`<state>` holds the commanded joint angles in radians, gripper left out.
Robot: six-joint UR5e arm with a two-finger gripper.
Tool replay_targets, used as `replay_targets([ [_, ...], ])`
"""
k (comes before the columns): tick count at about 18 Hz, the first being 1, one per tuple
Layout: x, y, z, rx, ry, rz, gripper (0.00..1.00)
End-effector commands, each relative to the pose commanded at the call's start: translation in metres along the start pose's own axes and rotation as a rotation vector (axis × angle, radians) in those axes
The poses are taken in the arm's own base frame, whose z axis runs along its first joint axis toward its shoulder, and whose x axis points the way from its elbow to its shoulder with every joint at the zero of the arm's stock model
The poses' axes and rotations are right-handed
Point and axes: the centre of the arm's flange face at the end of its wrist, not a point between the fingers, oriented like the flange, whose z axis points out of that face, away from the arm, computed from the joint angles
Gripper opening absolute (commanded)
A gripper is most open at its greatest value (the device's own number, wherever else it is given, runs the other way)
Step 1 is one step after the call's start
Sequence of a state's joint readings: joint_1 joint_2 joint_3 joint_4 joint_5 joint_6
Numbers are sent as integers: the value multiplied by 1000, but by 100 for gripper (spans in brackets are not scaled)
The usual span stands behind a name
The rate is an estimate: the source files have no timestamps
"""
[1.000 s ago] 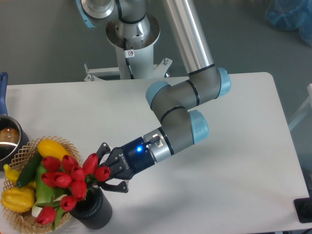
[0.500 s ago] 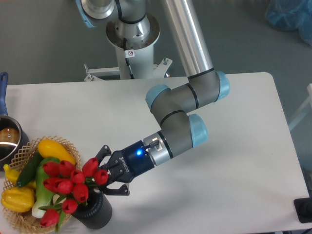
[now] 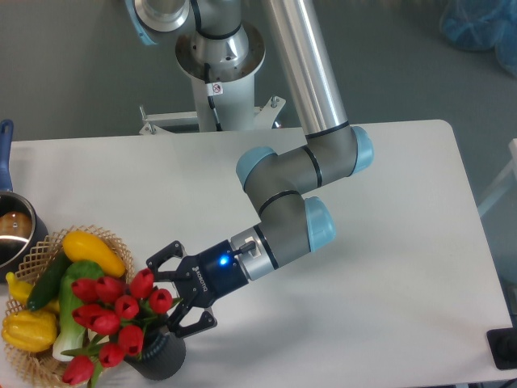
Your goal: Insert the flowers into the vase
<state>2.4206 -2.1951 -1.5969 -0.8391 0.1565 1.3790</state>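
Observation:
The flowers (image 3: 113, 317), red tulips with green leaves, stand with their stems down in the vase (image 3: 158, 356), a dark ribbed cylinder near the table's front edge. The heads lean left over the wicker basket. My gripper (image 3: 167, 297) is just right of the bunch, above the vase mouth. Its fingers (image 3: 161, 259) are spread wide on either side of the flower heads and stems, not closed on them. The stems inside the vase are hidden.
A wicker basket (image 3: 42, 250) with yellow and green vegetables sits at the front left, touching the flowers' side. A metal pot (image 3: 11, 229) with a blue handle is at the left edge. The arm's base (image 3: 220, 56) stands beyond the table.
The gripper and the flowers have moved down and slightly left toward the vase. The bunch now sits lower, and the fingers are spread a little wider.

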Motion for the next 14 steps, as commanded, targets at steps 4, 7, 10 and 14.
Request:
replay_targets([
  [4,-2,4,-16,3,-23,-13,100],
  [7,4,2,-28,6,-40,-25,100],
  [10,5,2,-43,9,-62,-33,100],
  [14,10,-9,-75,14,-111,-21,100],
])
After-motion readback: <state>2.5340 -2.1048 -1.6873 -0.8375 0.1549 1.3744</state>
